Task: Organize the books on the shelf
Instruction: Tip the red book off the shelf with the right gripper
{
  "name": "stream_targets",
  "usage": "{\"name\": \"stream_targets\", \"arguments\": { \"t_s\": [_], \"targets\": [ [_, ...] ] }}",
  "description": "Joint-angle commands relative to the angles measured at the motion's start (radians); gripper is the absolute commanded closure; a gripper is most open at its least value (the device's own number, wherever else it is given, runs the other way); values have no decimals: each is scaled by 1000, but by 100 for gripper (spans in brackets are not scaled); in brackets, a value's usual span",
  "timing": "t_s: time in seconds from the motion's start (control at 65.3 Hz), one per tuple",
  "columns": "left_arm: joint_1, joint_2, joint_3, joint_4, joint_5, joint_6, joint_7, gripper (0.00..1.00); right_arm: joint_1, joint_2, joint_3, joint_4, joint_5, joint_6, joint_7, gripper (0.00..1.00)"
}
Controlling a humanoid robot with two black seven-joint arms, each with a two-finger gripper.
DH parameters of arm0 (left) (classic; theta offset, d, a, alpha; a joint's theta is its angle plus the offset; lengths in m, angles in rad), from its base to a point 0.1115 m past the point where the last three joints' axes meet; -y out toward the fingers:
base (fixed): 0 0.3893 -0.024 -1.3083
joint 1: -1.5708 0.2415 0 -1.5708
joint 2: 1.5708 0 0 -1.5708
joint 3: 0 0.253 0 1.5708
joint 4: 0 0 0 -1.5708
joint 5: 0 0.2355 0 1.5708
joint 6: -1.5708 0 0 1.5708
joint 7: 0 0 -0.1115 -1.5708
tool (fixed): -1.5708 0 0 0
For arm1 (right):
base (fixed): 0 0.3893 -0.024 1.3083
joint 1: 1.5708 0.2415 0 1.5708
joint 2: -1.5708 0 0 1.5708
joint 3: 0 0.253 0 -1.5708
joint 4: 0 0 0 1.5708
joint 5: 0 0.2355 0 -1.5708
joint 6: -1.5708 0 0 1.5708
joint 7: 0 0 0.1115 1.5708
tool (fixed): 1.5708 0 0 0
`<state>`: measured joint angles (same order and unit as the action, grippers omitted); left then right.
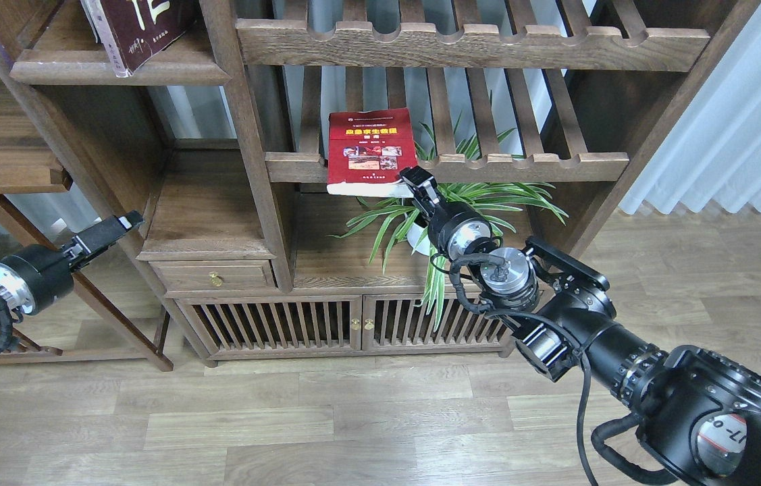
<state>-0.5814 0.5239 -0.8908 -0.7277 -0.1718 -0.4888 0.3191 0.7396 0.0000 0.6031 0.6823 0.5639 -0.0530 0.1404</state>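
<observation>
The red book [368, 152] with a yellow title and small photos lies flat on the lower slatted rack [542, 165], its near edge hanging over the front rail. My right gripper [415, 185] is at the book's near right corner, fingers closed on it. The dark maroon book [140, 30] with white characters leans on the solid shelf board [117, 73] at the upper left. My left gripper [120, 226] hangs low at the left, empty, away from the books; its fingers look like one dark bar. The white book is out of view.
A potted green plant [468, 199] stands right under and behind my right wrist. A second slatted rack [475, 40] is above. A wooden top with a drawer [211, 273] and slatted cabinet doors [353, 324] are below. A white curtain [738, 115] hangs at right.
</observation>
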Motion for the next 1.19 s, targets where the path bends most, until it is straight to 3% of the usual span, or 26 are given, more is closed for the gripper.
{"name": "stream_targets", "arguments": {
  "t_s": [0.0,0.061,0.582,0.72,0.796,1.179],
  "targets": [
    [0,4,-4,1,0,0,0,1,0,0,-5,3,27,21,-1,88],
    [0,8,-4,1,0,0,0,1,0,0,-5,5,34,42,-5,95],
    [2,4,-3,1,-2,0,-11,1,-3,0,27,59,34,111,-1,96],
    [3,-62,-40,8,-51,0,-38,1,-31,0,81,160,30,102,-1,96],
    [3,-134,-60,8,-83,0,-41,1,-72,0,83,261,27,101,-1,96],
    [17,-301,-50,-36,-374,0,-38,0,-226,0,138,476,14,113,-7,96]
  ]
}}
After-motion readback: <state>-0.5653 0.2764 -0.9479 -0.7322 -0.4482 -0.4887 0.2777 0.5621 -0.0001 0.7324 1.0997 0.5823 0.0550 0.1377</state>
